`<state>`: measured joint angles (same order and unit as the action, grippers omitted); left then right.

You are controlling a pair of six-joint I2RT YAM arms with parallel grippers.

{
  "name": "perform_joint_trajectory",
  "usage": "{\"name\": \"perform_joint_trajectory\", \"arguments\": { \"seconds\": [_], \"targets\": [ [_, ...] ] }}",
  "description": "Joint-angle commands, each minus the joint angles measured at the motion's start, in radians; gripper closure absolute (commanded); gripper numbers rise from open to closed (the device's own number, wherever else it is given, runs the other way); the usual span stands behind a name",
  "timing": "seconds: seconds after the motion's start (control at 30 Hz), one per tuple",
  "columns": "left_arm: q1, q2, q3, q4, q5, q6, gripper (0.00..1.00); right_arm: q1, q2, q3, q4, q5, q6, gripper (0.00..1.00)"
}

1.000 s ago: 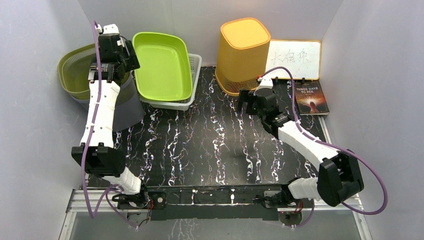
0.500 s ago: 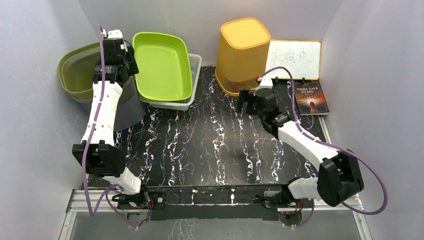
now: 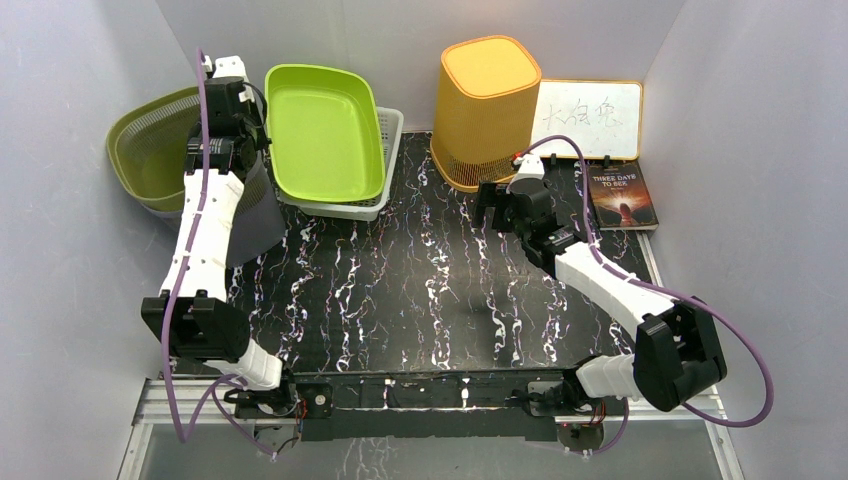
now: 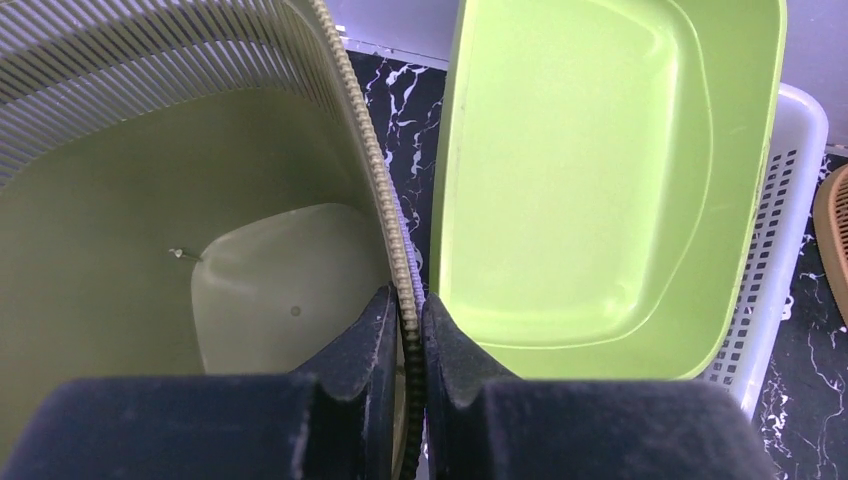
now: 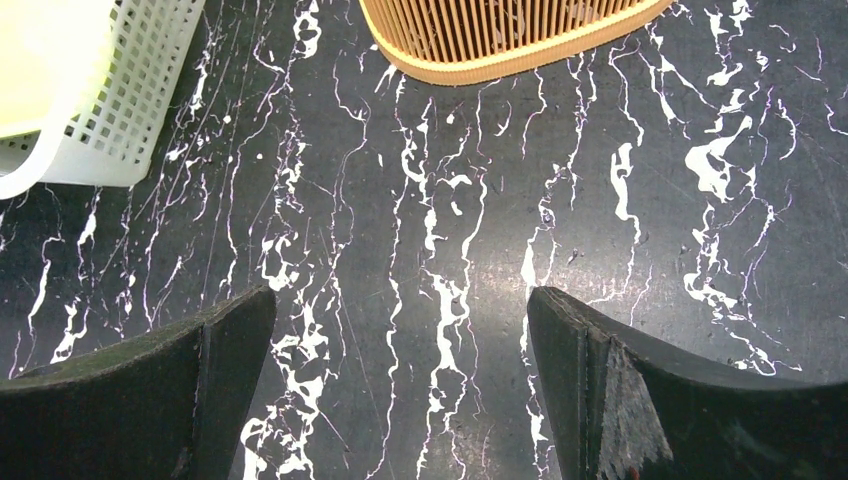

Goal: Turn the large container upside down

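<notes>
**left tool pinches the rim of the big basket**

the big olive basket [image 3: 150, 150] is at the far left corner of the bench [image 3: 400, 290], close to the left wall. it rests inside a grey bin [image 3: 255, 215]. its open mouth faces up, so you can look inside and see its flat bottom. it is not upside down yet.

the left tool [image 4: 405, 330] is clenched on the basket's right rim. one finger is inside the basket and the other is outside, with the bumpy edge of the rim squeezed between them.

just to the right of the basket is a bright green tub [image 3: 325, 125]. the tub lies in a white basket with holes [image 3: 390, 150]. the green tub and the olive basket are very near each other, with a thin strip of dark bench showing between them.

the right tool [image 5: 400, 300] is released, with its two fingers spread wide. it hangs over bare bench and holds nothing. just past it stands an orange bin [image 3: 487, 105], which is bottom side up. a white board [image 3: 590, 118] leans at the back right, and a book [image 3: 622, 197] lies flat in front of it.
</notes>
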<state>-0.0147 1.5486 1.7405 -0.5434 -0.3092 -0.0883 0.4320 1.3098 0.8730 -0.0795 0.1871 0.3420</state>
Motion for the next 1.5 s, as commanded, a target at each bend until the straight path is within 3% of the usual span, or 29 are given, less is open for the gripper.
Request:
{"name": "perform_joint_trajectory", "arguments": {
  "seconds": [0.0, 0.1, 0.27, 0.43, 0.57, 0.73, 0.9, 1.1, 1.3, 1.47],
  "targets": [
    [0.007, -0.036, 0.005, -0.065, -0.039, 0.037, 1.0, 0.005, 0.003, 0.006, 0.043, 0.008, -0.007, 0.02],
    [0.007, -0.035, 0.064, -0.081, -0.077, 0.06, 1.0, 0.005, 0.003, 0.003, 0.047, 0.011, -0.006, 0.02],
    [0.006, -0.019, 0.295, -0.131, -0.116, 0.087, 1.0, 0.004, 0.022, 0.003, 0.051, -0.001, 0.002, 0.02],
    [0.006, -0.102, 0.333, -0.077, -0.144, 0.119, 1.0, 0.004, 0.035, 0.004, 0.05, -0.004, 0.006, 0.02],
    [0.006, -0.093, 0.373, -0.134, -0.17, 0.164, 1.0, 0.005, 0.043, 0.013, 0.049, -0.008, 0.008, 0.02],
    [0.007, -0.129, 0.34, -0.13, -0.178, 0.188, 1.0, 0.008, 0.049, 0.016, 0.044, -0.012, 0.011, 0.02],
    [0.007, -0.258, 0.261, 0.037, -0.16, 0.213, 1.0, 0.008, 0.065, 0.018, 0.043, -0.017, 0.014, 0.02],
    [0.007, -0.334, 0.323, 0.12, -0.083, 0.169, 1.0, 0.015, 0.081, 0.054, 0.023, -0.013, 0.014, 0.02],
    [0.006, -0.431, 0.264, 0.315, -0.033, 0.194, 1.0, 0.022, 0.073, 0.048, 0.03, -0.012, 0.023, 0.02],
    [0.006, -0.473, 0.282, 0.347, 0.022, 0.166, 1.0, 0.026, 0.06, 0.049, 0.037, -0.014, 0.027, 0.02]
  ]
}}
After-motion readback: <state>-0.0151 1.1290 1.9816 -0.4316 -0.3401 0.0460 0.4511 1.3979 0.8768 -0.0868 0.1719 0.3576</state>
